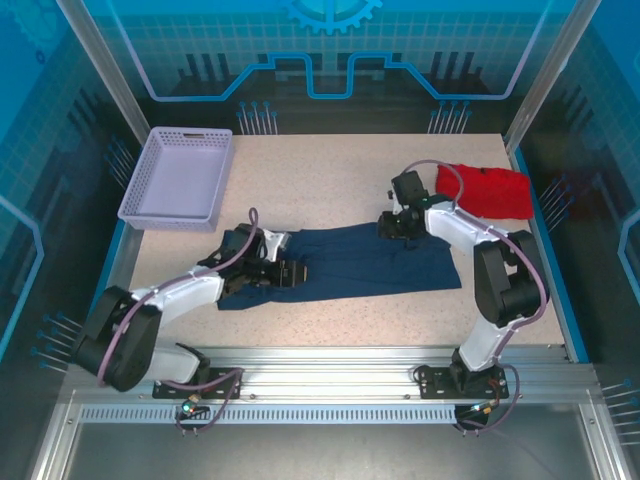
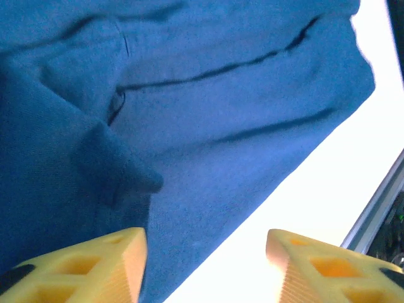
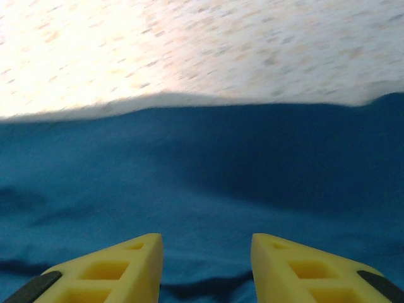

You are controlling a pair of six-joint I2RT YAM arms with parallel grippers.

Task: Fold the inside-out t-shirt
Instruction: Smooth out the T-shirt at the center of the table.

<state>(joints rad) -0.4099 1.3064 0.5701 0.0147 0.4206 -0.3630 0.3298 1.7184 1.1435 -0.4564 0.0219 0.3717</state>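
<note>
The dark navy soft cloth t-shirt (image 1: 370, 265) lies across the middle of the speckled beige table (image 1: 350, 170) as a long left-to-right band. I read that as a first lengthwise fold done, though I cannot tell how many layers there are. In the left wrist view the cloth (image 2: 221, 95) shows creases and a small doubled-over flap.

My left gripper (image 1: 290, 272) sits low over the band's left end. Its yellow fingers (image 2: 95, 268) are well apart, with nothing pinched. My right gripper (image 1: 395, 225) is at the far edge towards the right end. Its fingers (image 3: 104, 271) are partly spread above the cloth (image 3: 202, 189), gripping nothing.

By my judgement the crosswise folds into a compact packet remain. The bright red folded garment (image 1: 485, 190) and the lavender plastic mesh basket (image 1: 180, 178) sit apart.
</note>
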